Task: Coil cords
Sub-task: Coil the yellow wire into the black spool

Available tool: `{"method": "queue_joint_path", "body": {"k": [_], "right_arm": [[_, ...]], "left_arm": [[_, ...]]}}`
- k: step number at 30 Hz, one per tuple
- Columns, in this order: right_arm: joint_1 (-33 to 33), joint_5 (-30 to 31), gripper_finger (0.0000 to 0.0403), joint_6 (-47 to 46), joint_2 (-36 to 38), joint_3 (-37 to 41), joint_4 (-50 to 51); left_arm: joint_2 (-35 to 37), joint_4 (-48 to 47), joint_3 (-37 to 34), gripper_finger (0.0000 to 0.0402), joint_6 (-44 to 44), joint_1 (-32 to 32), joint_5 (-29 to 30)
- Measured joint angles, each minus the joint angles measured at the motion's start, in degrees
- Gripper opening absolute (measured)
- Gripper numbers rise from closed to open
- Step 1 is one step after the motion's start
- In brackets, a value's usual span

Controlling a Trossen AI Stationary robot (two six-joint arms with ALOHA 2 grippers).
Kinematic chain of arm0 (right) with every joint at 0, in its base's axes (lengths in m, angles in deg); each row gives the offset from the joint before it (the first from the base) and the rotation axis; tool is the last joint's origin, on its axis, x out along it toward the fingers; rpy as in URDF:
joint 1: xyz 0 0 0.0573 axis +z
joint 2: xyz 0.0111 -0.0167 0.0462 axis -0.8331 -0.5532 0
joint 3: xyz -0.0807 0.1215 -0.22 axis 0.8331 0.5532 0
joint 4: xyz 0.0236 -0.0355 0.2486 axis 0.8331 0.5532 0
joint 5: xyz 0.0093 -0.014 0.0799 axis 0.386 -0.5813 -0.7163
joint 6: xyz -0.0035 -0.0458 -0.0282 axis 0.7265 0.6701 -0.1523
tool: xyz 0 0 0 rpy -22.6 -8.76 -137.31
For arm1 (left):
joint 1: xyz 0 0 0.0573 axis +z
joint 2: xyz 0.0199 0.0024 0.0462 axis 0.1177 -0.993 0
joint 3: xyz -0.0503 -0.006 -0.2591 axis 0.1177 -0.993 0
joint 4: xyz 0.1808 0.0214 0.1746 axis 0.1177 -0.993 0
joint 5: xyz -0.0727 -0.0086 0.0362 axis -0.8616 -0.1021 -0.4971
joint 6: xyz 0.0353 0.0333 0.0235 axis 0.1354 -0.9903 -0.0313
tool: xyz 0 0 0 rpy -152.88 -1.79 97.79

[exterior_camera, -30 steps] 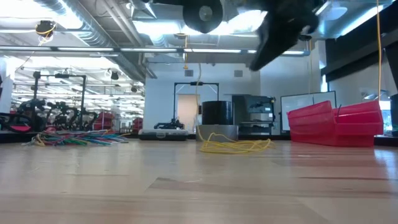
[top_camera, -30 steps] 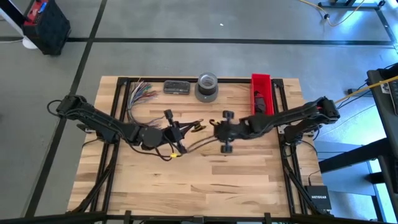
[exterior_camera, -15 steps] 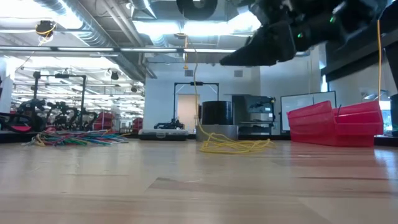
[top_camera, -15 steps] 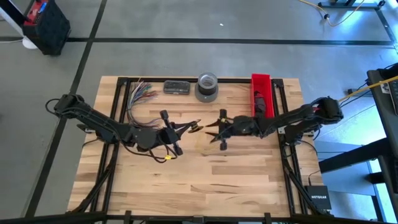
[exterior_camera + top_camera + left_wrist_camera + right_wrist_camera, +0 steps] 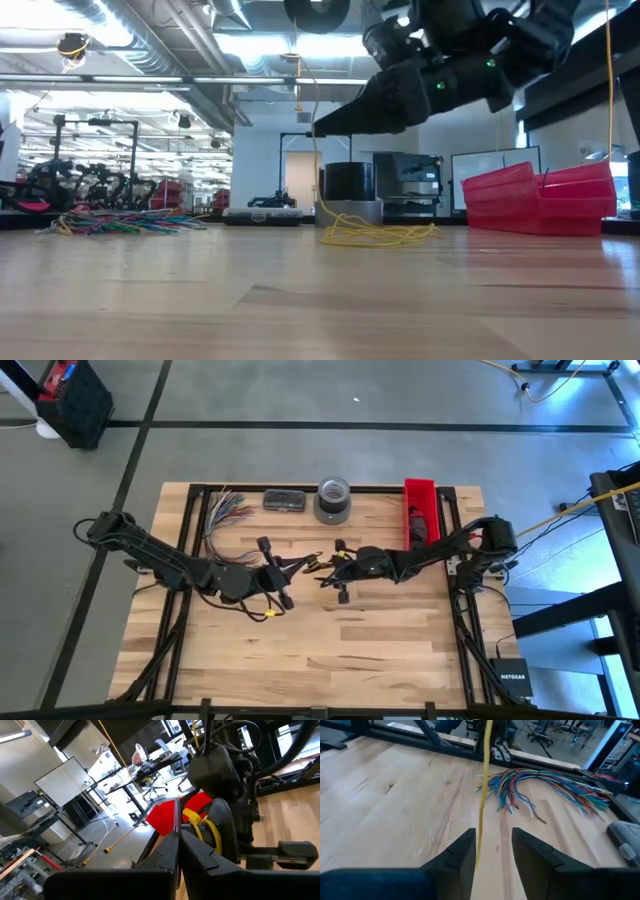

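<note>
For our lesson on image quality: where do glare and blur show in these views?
Low view: ceiling lights glare behind the right gripper, leaving it a dark silhouette; near tabletop is soft. Left wrist view: bright windows wash out the background. Right wrist view: yellow cord sharp, near fingers blurred.

Both grippers meet mid-table [image 5: 250, 660] over cord [image 5: 318, 563].

Table [image 5: 320, 650]: pale wooden planks, black metal frame along the edges.
Multicoloured wires [image 5: 222, 512]: fanned out flat near the far left corner.
Dark flat case [image 5: 284, 500]: at the far edge, between wires and tape roll.
Grey tape roll [image 5: 333, 500]: lying flat, far edge, centre.
Red bin [image 5: 421, 510]: long, narrow, far right; dark contents inside.
Black box [image 5: 513, 680]: on the floor, right of the table.
</note>
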Motion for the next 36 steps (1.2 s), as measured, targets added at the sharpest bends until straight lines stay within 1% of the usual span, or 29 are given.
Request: {"method": "queue_joint_path", "body": {"k": [6, 9, 11, 14, 18, 20, 23, 26, 28, 31, 36], "right_arm": [[0.02, 0.85, 0.0131, -0.08, -2.20, -1.81, -0.07], [0.02, -0.57, 0.0130, 0.02, -2.27, -1.83, 0.27], [0.07, -0.19, 0.0122, 0.12, -2.27, -1.83, 0.64], [0.07, 1.68, 0.0088, 0.62, -2.27, -1.83, 0.92], [0.04, 2.94, 0.0021, 2.27, -2.27, -1.83, 0.00], [0.07, 3.49, 0.0009, 3.07, -2.26, -1.83, -0.34], [0.09, 7.32, 0.0019, 3.13, -1.28, -1.83, 1.79], [0.06, 12.64, 0.0012, 3.58, 1.39, -1.83, 5.15], [0.02, 15.01, 0.0006, 4.40, 3.95, -1.83, 8.03], [0.07, 17.39, 0.0009, 4.46, 8.66, -1.83, 12.40], [0.07, 23.99, 0.0004, 1.23, 16.51, -1.83, 22.31]], "left_arm": [[0.00, -0.10, 0.00, 0.0008, 0.48, 0.01, 0.00], [0.00, -0.11, 0.00, 0.0008, 0.64, 0.01, 0.00], [0.00, -0.15, 0.00, 0.0008, 0.63, 0.01, 0.00], [0.00, -0.15, 0.00, 0.0008, 0.52, 0.01, 0.00], [0.00, -0.29, 0.00, 0.0008, 0.46, 0.01, 0.00], [0.00, -0.54, 0.00, 0.0008, 0.45, 0.01, 0.00], [0.00, -0.72, 0.00, 0.0008, -0.10, 0.01, 0.00], [0.00, -1.19, 0.00, 0.0008, -0.48, 0.10, 0.00], [0.00, -1.68, 0.00, 0.0008, -1.53, 0.23, 0.01], [-0.01, -3.27, 0.00, 0.0008, -1.83, 0.53, 0.05], [-0.02, -6.93, 0.00, 0.0008, -1.12, 1.68, 0.04]]}}
